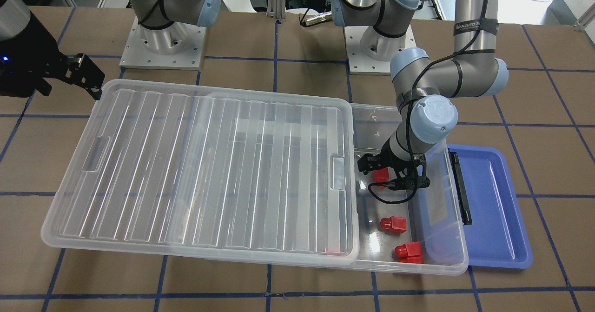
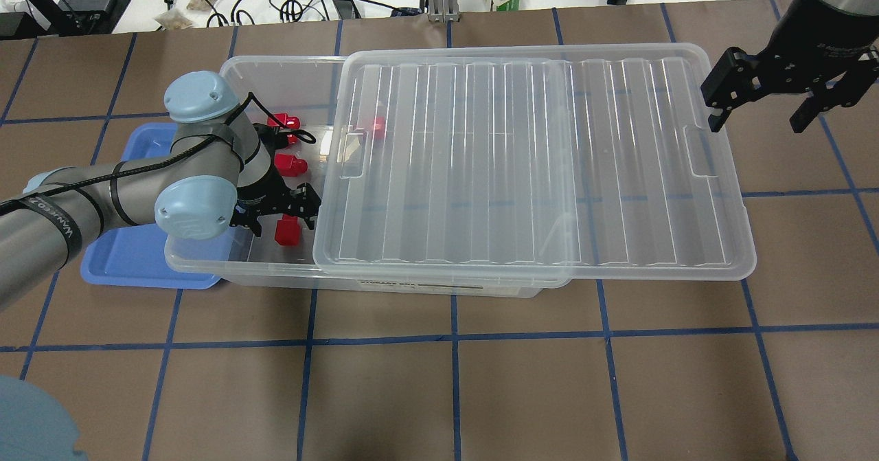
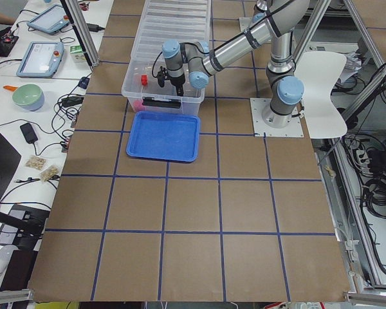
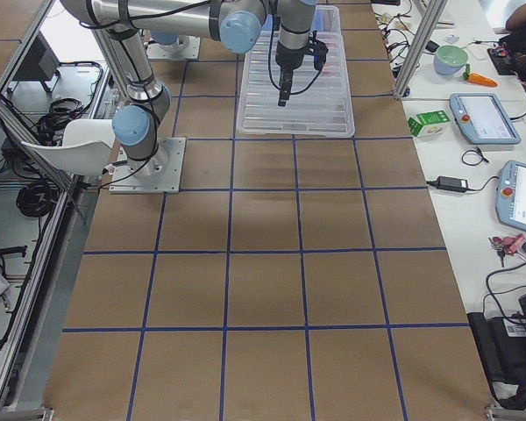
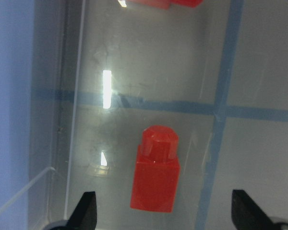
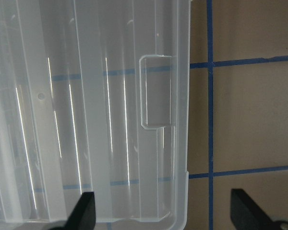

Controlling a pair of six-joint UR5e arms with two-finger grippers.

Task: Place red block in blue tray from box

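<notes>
The clear box [image 1: 418,268] lies with its ribbed lid [image 1: 209,172] slid aside, leaving one end open. Several red blocks lie in that open end. My left gripper [image 1: 392,175] is open inside the box, its fingers on either side of one red block [image 1: 381,175]; the left wrist view shows that block [image 5: 155,175] lying between the open fingertips [image 5: 86,211]. Two more red blocks [image 1: 393,224] [image 1: 408,251] lie further along. The blue tray [image 1: 492,209] sits right beside the box's open end. My right gripper [image 2: 761,114] is open, above the lid's far end.
Another red block [image 2: 377,126] shows dimly under the lid's edge. The box's black clip handle [image 1: 460,186] faces the tray. The lid [image 6: 110,120] overhangs the box on my right side. Brown table with blue grid lines [image 2: 453,337] lies all round.
</notes>
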